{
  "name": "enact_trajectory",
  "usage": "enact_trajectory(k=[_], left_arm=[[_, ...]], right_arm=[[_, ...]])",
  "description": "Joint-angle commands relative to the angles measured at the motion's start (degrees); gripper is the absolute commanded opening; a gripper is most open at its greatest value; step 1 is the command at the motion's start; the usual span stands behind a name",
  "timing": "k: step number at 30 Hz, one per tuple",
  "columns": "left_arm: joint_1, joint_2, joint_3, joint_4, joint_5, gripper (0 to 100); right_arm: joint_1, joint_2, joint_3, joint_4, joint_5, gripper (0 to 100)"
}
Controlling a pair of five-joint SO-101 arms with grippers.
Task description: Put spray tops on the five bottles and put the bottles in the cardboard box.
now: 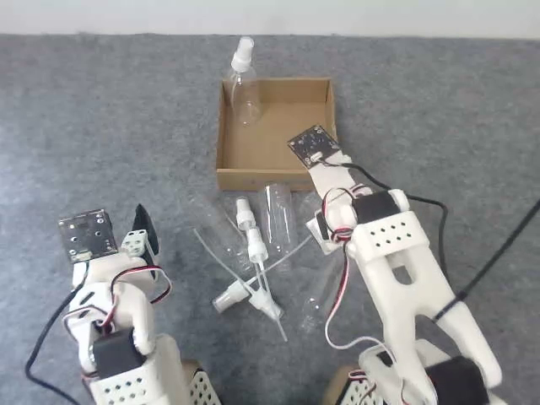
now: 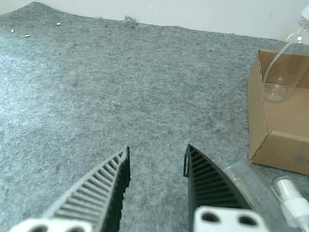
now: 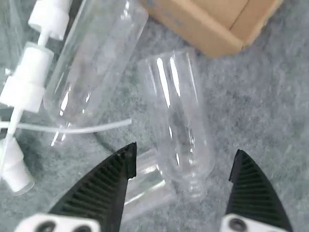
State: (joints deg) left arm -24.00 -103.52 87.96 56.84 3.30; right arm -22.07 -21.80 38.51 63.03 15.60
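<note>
The cardboard box (image 1: 274,156) sits at the back centre; a capped bottle (image 1: 244,84) leans on its far-left corner. Several clear bottles without tops lie on the carpet in front of the box, among them one (image 1: 278,213) by the box wall. Loose spray tops (image 1: 245,214) (image 1: 256,245) with long dip tubes lie among them. My right gripper (image 3: 184,150) stands open just above one lying bottle (image 3: 178,121), a finger on each side of its neck end. Beside that bottle lies another (image 3: 96,58). My left gripper (image 2: 157,150) is open over bare carpet, left of the pile.
Grey carpet covers the whole table. The box's near corner (image 2: 275,130) and the capped bottle (image 2: 285,72) stand ahead of the left gripper, with one clear bottle (image 2: 253,186) and a spray top (image 2: 294,203) close by it. The right arm (image 1: 380,232) hangs over the pile's right side.
</note>
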Motion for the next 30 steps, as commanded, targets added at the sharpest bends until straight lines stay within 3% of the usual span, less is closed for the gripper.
enact_trajectory(k=[1,12,21,27,30], left_arm=[[-0.4,-0.4,-0.4,0.3,0.2,17],[-0.4,-0.4,-0.3,0.4,0.2,17],[-0.4,-0.4,-0.3,0.4,0.1,17],[-0.4,-0.4,-0.3,0.4,0.1,17],[-0.4,-0.4,-0.3,0.4,0.1,17]], right_arm=[[0.6,4.1,-0.7,-3.0,4.0,27.2],[2.8,10.9,-0.7,-4.8,13.7,27.1],[7.1,13.1,-0.6,-4.8,17.0,27.0],[6.9,13.4,-0.6,-4.9,19.7,16.5],[6.6,13.4,-0.6,-4.9,20.4,18.8]])
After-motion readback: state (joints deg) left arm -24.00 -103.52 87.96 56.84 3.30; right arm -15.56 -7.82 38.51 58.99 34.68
